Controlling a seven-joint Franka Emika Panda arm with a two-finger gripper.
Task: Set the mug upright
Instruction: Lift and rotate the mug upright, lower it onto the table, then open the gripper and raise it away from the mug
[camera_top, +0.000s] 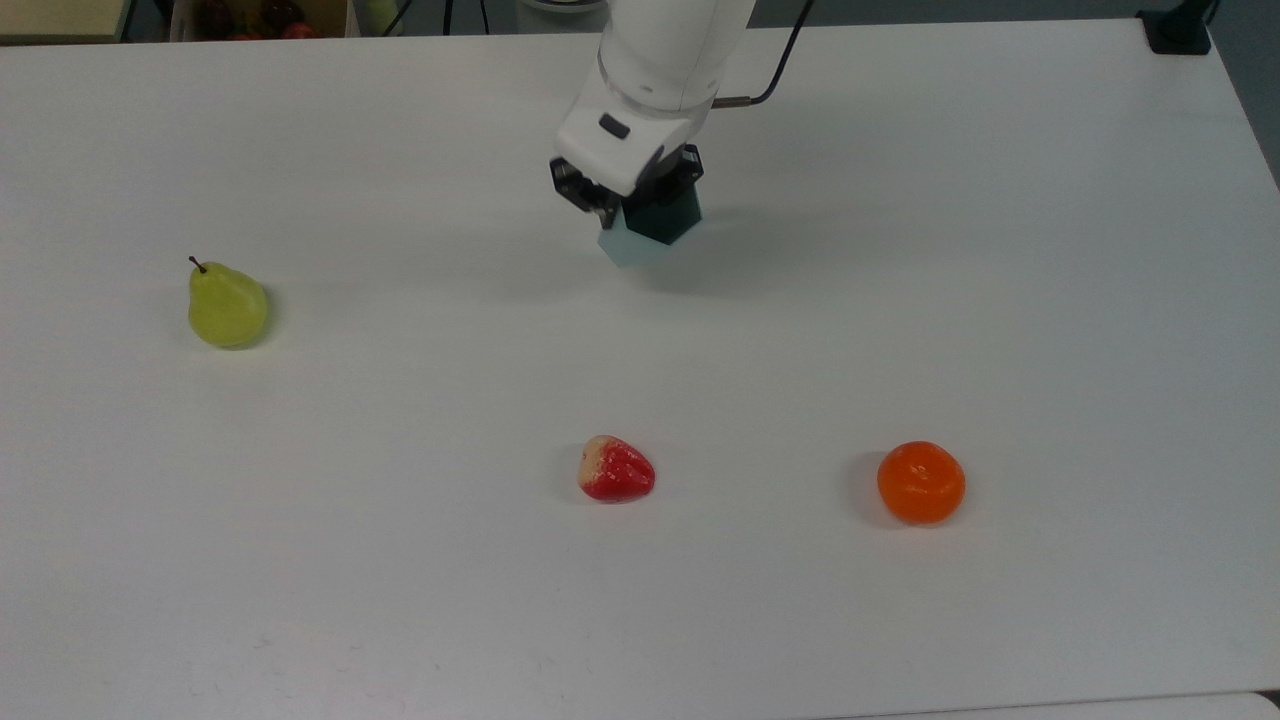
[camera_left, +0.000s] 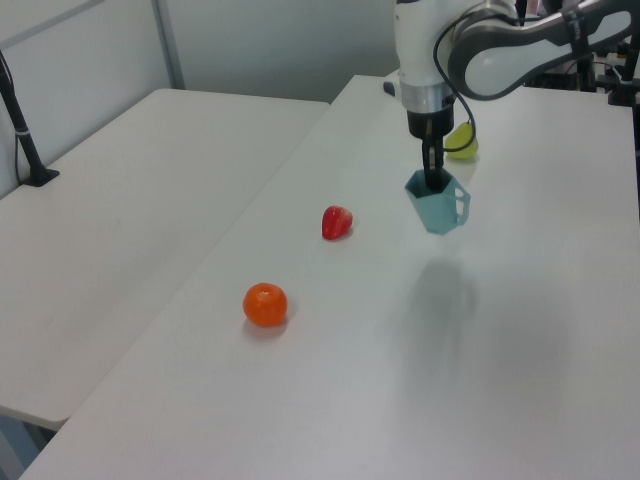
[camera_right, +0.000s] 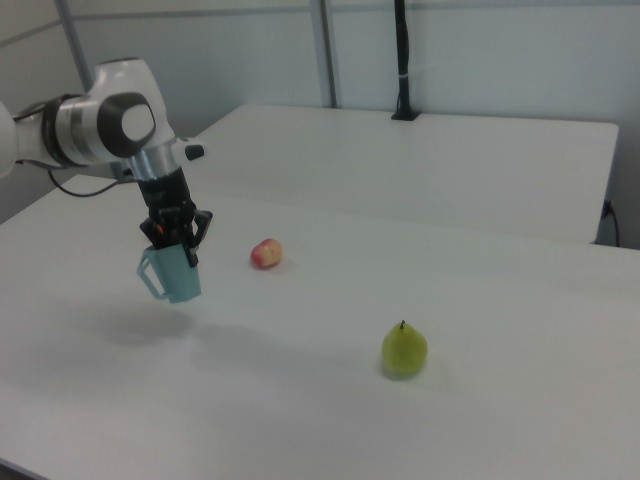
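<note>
Risk: the mug (camera_left: 437, 204) hangs clear of the table (camera_left: 330, 380), gripped by its rim alone — letting go at this height, or a slip of the wall in that narrow pinch, would likely tip it over again. The gripper (camera_left: 431, 176) points straight down, fingers closed on the rim wall — the mug sits directly beneath it, mouth up, handle out to the left view's right.
</note>
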